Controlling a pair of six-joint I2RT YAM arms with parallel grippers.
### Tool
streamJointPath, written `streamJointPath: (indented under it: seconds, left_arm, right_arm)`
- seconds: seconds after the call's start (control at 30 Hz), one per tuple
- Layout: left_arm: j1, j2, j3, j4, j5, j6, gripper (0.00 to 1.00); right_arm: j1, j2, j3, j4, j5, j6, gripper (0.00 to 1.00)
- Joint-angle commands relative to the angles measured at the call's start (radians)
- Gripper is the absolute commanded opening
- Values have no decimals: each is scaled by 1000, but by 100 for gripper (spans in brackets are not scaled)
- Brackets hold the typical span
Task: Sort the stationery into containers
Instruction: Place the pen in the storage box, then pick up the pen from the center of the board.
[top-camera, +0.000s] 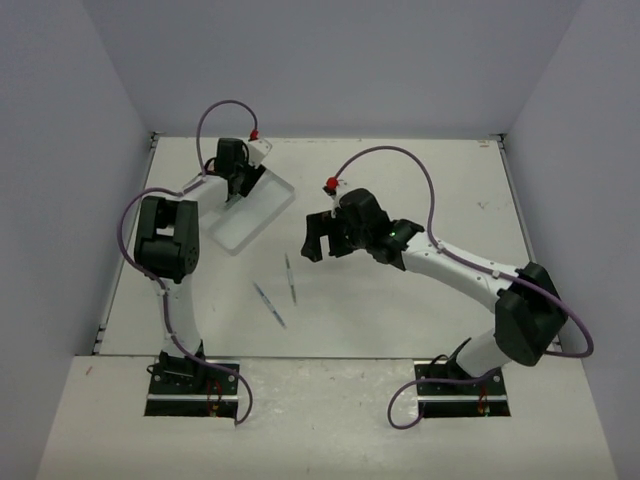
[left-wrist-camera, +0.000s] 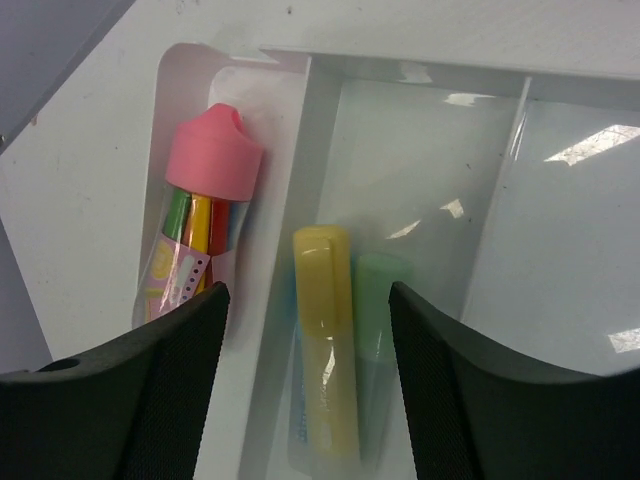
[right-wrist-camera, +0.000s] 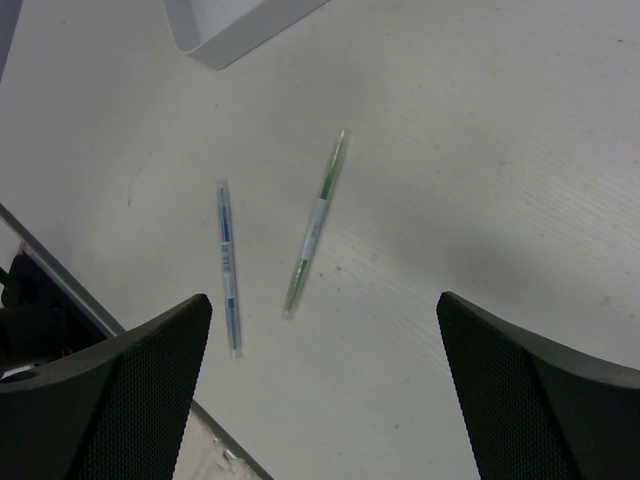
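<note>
Right wrist: green pen (right-wrist-camera: 314, 226) ahead of gripper (right-wrist-camera: 323, 298)

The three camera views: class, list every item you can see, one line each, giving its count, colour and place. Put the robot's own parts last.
table: 1, white, under everything
tray: 1, clear/white, far left part of the table
pink-capped tube: 1, pink cap over multicoloured contents, lying in an outer tray compartment
yellow highlighter: 1, yellow, next compartment over
pale green highlighter: 1, pale green, beside the yellow one, same compartment
blue pen: 1, blue, on the bare table
green pen: 1, green, on the table beside the blue pen
left end effector: 1, black, open over the tray
right end effector: 1, black, open above the pens
</note>
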Motion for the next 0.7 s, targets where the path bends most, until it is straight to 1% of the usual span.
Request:
streamJointPath:
  seconds: [0.0, 0.03, 0.07, 0.1, 0.17, 0.2, 0.23, 0.3, 0.33, 0.4, 0.47, 0.5, 0.67]
  left_arm:
    - [9, -109, 117, -148, 61, -135, 75]
    - [8, -134, 128, -176, 61, -191, 82]
    - [9, -160, 129, -193, 26, -261, 96]
    - [11, -190, 127, -206, 14, -336, 100]
    - [12, -283, 99, -248, -26, -645, 100]
    - [12, -336, 73, -268, -27, -751, 100]
    - [12, -390, 43, -288, -23, -844, 100]
    - [12, -502, -43, -294, 5, -941, 100]
    - [12, -568, -108, -288, 7, -1014, 100]
    - [11, -650, -201, -219, 34, -1075, 100]
    - [12, -760, -317, -180, 33, -1084, 100]
    - [12, -788, -341, -180, 27, -1080, 100]
    - [12, -869, -413, -194, 7, -1037, 100]
  right_arm:
    - [78, 142, 152, -104, 94, 54, 93]
    - [97, 195, 200, -135, 111, 61, 92]
    - [108, 272, 266, -159, 116, 65, 91]
    - [117, 307, 294, -180, 135, 71, 90]
    - [136, 379, 345, -227, 140, 79, 86]
    - [141, 407, 365, -246, 152, 84, 83]
    - [146, 433, 385, -264, 168, 89, 80]
    - [162, 461, 416, -283, 198, 91, 74]
    - [172, 481, 424, -297, 203, 91, 72]
    - [176, 512, 453, -317, 206, 90, 70]
    - [180, 558, 464, -332, 231, 91, 63]
    - [181, 574, 467, -340, 238, 91, 61]
    - [189, 633, 493, -353, 242, 93, 57]
